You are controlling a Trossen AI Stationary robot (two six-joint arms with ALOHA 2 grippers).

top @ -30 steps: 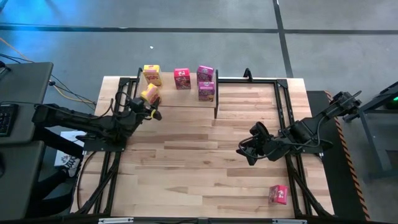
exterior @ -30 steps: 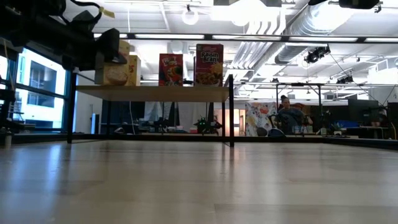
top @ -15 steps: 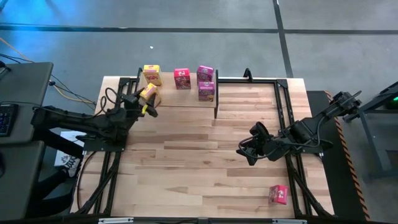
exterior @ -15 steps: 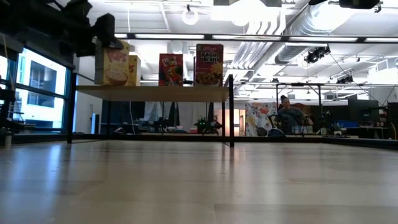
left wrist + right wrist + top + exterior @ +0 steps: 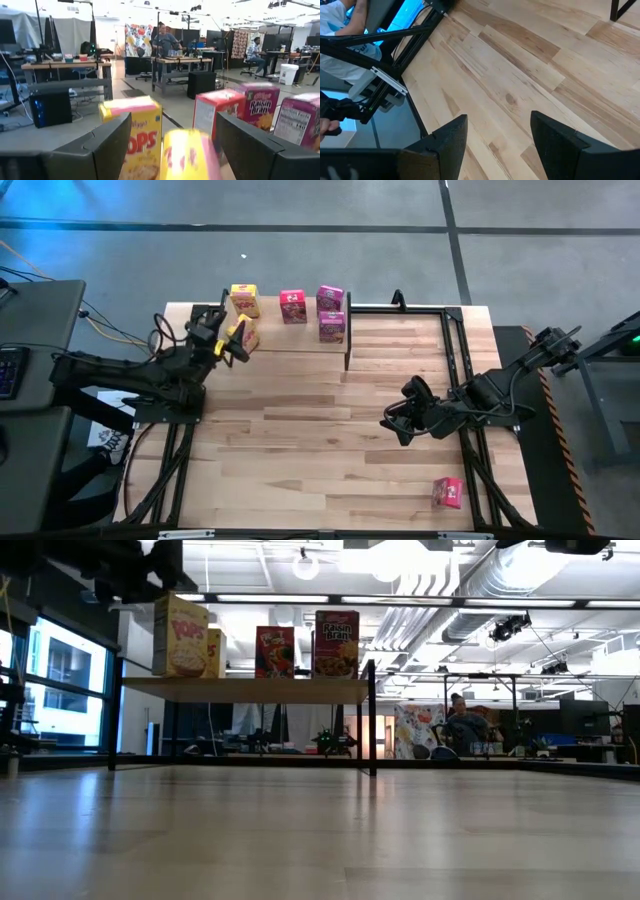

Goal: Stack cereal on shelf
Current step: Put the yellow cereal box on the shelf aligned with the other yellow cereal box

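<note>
The shelf (image 5: 290, 336) stands at the table's far edge, and its plank (image 5: 250, 688) carries five boxes. A yellow cereal box (image 5: 180, 635) stands upright on its base at the shelf's left end (image 5: 243, 332). My left gripper (image 5: 224, 343) is open just above and left of it, and its fingers straddle the blurred box top (image 5: 187, 152). Behind it is a second yellow box (image 5: 244, 300), and to its right are three pink boxes (image 5: 293, 306), (image 5: 331, 297), (image 5: 332, 326). My right gripper (image 5: 393, 423) is open above the table's right middle. My left gripper has a finger (image 5: 110, 145) on each side of the yellow box's top (image 5: 187, 152), coming level from the table's left and near side. The gap is wider than the box. Whether a finger touches it I cannot tell.
One pink box (image 5: 448, 492) lies on the tabletop near the right near corner. The shelf's black leg (image 5: 372, 720) stands at its right end. Bare wood spreads across the table's middle (image 5: 300, 440). A person sits at a desk in the room beyond (image 5: 462, 725).
My left gripper rose, while the yellow box stayed in place on the shelf's left end. Its fingers still straddle the box's top. The right arm kept still.
</note>
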